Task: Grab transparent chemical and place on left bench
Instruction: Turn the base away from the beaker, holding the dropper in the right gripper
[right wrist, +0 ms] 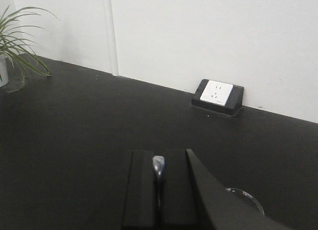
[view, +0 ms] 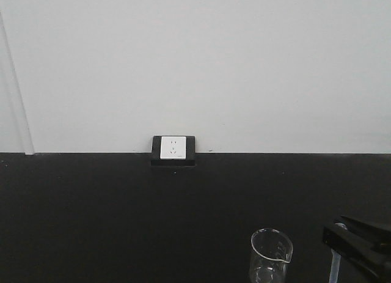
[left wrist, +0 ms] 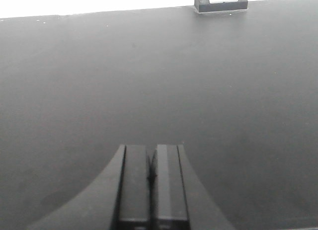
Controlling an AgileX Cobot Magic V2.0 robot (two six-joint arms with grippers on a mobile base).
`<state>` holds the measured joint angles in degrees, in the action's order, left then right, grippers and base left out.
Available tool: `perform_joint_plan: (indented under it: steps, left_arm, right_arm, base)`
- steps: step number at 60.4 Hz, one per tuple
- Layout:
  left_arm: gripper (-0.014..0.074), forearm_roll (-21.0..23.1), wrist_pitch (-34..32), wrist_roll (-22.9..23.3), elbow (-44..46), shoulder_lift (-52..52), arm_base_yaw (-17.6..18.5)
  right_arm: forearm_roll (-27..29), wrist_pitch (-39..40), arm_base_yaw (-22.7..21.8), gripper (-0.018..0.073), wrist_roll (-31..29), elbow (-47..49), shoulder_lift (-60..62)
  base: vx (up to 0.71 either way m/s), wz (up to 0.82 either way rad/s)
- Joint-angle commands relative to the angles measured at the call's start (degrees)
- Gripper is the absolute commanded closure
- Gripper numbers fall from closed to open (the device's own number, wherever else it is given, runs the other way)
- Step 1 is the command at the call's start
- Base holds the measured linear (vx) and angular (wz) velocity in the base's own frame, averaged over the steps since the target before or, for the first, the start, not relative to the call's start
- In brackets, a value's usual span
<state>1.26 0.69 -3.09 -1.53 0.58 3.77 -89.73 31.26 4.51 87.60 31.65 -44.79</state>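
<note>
The transparent chemical, a thin clear pipette [right wrist: 158, 164], is pinched between the jaws of my right gripper [right wrist: 159, 159], its rounded bulb end poking out at the fingertips. In the front view my right gripper [view: 337, 232] is at the bottom right, and the pipette's clear stem [view: 334, 268] hangs below it, just right of a glass beaker [view: 272, 252]. My left gripper [left wrist: 151, 154] hovers over bare black benchtop, shut with nothing between its fingers. The left bench is out of view.
This black bench [view: 91, 216] carries a white wall socket [view: 173, 148] at its back edge against the white wall. A potted plant [right wrist: 15, 41] stands at the far left. The beaker's rim [right wrist: 246, 197] shows just left of my right gripper.
</note>
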Motion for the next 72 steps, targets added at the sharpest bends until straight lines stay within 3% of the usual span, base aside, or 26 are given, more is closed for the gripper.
perform_joint_plan:
  steps: [1, 72]
  left_arm:
    - [0.06, 0.0, -4.5, 0.4, -0.9, 1.1, 0.1]
    - [0.06, 0.0, -4.5, 0.4, -0.9, 1.1, 0.1]
  right_arm:
    - [2.3, -0.2, 0.0, 0.0564, 0.1, 1.5, 0.5]
    - [2.3, -0.2, 0.0, 0.0564, 0.1, 1.5, 0.5]
  base:
    - [-0.02, 0.03]
    - [-0.2, -0.02]
